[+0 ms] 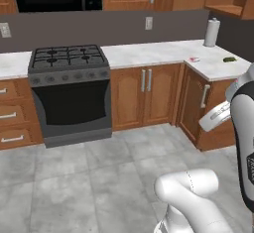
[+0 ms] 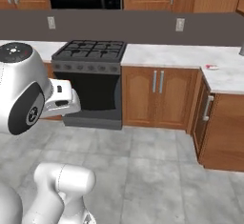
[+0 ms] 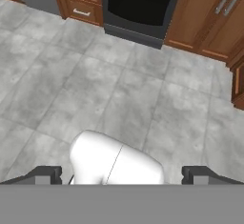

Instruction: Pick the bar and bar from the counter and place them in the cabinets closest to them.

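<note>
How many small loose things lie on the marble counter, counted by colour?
White with a red patch: 1, the bar
Dark green: 1, the oval thing
White: 1, the paper towel roll
Total: 3, all on the counter

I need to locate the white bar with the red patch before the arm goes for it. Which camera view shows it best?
The left base view: the white bar with the red patch lies on the counter near its corner, unobstructed. The right base view shows it smaller, toward the right edge. The hand view looks down at the floor and base cabinets.

White arm folded high, end effector (image 3: 122,175) wide open, pointing floorward.
</note>
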Available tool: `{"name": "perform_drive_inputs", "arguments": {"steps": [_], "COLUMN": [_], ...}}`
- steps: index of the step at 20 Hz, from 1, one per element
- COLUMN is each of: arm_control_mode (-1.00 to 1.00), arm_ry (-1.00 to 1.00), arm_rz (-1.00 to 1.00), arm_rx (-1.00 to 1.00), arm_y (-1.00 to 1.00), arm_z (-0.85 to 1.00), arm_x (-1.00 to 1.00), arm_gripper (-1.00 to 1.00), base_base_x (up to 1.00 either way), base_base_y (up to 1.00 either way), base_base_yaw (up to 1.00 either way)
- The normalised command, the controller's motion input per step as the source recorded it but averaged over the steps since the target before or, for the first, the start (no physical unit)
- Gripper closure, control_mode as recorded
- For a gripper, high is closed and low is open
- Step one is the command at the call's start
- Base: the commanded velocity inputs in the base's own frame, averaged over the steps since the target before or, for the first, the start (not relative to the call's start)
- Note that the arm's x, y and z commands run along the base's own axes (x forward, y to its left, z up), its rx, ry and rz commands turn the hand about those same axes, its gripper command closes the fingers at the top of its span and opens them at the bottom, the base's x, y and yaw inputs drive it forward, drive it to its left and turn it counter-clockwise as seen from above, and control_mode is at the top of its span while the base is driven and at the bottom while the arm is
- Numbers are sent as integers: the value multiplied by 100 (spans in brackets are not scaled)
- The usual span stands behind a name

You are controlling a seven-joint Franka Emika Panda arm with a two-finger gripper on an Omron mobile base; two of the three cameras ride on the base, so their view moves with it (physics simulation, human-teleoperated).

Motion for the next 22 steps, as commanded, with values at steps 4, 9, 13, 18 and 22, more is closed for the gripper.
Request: {"name": "perform_drive_inputs", "arguments": {"steps": [4, 9, 13, 18, 22], "arm_control_mode": [100, 100, 100, 100, 100], "arm_ry": [0, 0, 0, 0, 0], "arm_rz": [0, 0, 0, 0, 0], "arm_rx": [0, 0, 0, 0, 0], "arm_y": [0, 0, 0, 0, 0], "arm_z": [0, 0, 0, 0, 0], "arm_x": [0, 0, 0, 0, 0], "arm_gripper": [-100, -100, -100, -100, -100], "base_base_x": [86, 87, 88, 89, 88], "base_base_y": [16, 17, 18, 18, 18], "base_base_yaw": [0, 0, 0, 0, 0]}}
